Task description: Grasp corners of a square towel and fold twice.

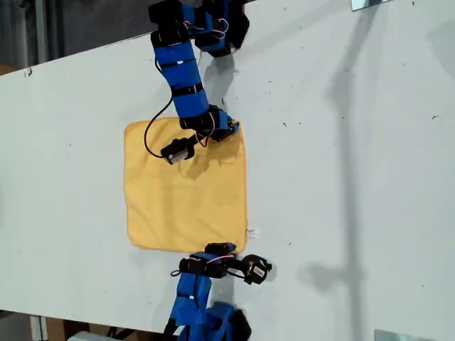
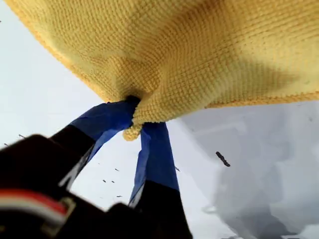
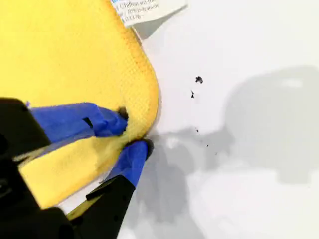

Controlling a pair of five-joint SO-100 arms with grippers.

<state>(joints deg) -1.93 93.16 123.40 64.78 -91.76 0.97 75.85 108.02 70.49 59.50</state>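
My second gripper [image 3: 133, 134] is clamped on a rounded corner [image 3: 144, 107] of the towel [image 3: 65, 59], one blue-taped finger [image 3: 79, 122] lying on top of the cloth and the other under its hem, right at the edge. Just beyond that corner the white tag [image 3: 147, 9] sticks out from the towel's edge; its small print is mostly blurred, though "Chiffon" and "polyamide" can be made out. My first gripper [image 2: 135, 122] is pinched shut on another corner [image 2: 132, 132], which bunches into a small knob between the two blue fingers [image 2: 157, 154] while the cloth lifts away from the white table [image 2: 279, 164] and throws a shadow under it. In the exterior view the towel [image 1: 185, 192] lies spread on the table [image 1: 355, 177] near the middle, the second gripper [image 1: 238, 257] at its lower corner toward the exterior view's right, beside the tag [image 1: 252, 232], and the first gripper [image 1: 226, 130] at the upper corner on the same side.
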